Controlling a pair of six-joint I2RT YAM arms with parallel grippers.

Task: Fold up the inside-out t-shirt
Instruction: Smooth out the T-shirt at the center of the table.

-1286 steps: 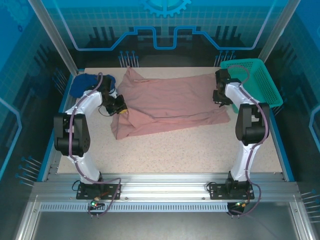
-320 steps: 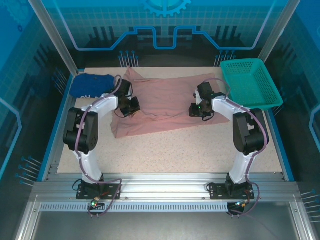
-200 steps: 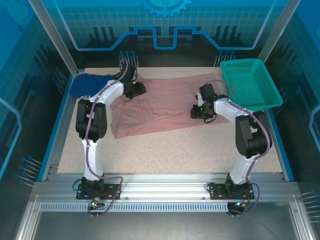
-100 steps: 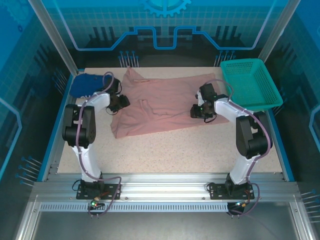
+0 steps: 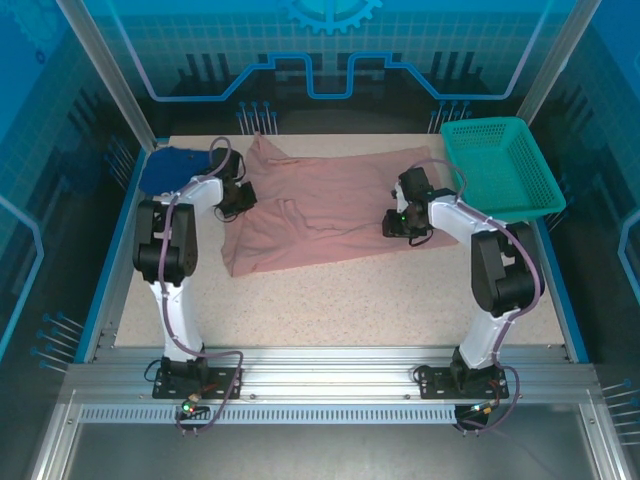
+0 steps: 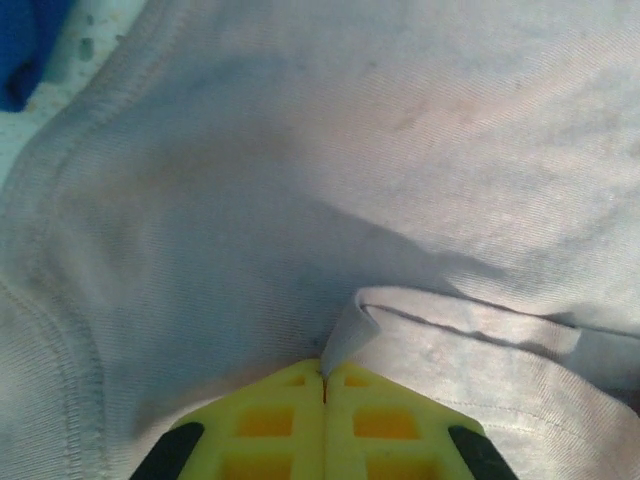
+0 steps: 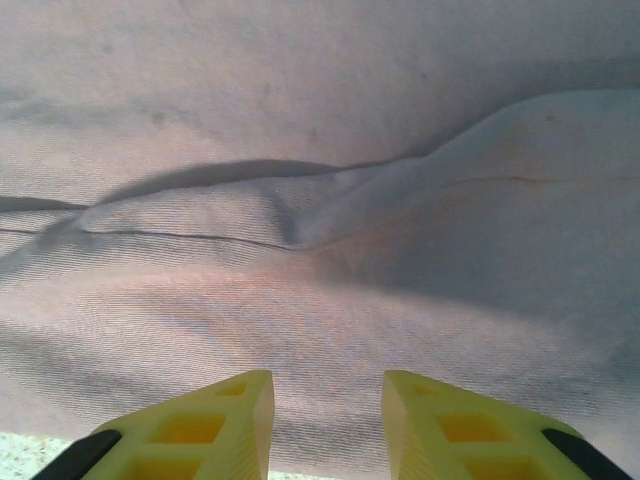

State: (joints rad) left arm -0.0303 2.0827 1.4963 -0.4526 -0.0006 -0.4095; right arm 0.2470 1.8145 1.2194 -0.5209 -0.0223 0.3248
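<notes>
From the overhead camera I see the inside-out t-shirt (image 5: 340, 210), dusty pink, spread wide across the far half of the speckled table (image 5: 350, 300); its left end bunches toward the near side, its right end lies just beside the green basket (image 5: 490, 124) at the far right corner; a dark blue garment (image 5: 175, 168) sits at the far left corner, just beside the shirt's left edge.

My left gripper (image 5: 240, 200) rests at the shirt's left edge; on the left wrist camera the left gripper (image 6: 325, 368) has its yellow fingers pressed together, with a small raised fold of the t-shirt (image 6: 350, 150) pinched at their tips; a stitched hem curves down the left of that view, and a corner of the blue garment (image 6: 25, 50) shows at top left.

My right gripper (image 5: 395, 222) sits low over the shirt's right part; on the right wrist camera the right gripper (image 7: 327, 385) has its fingers parted with nothing between them, above the t-shirt (image 7: 320, 120), which is creased by one long ridge.
</notes>
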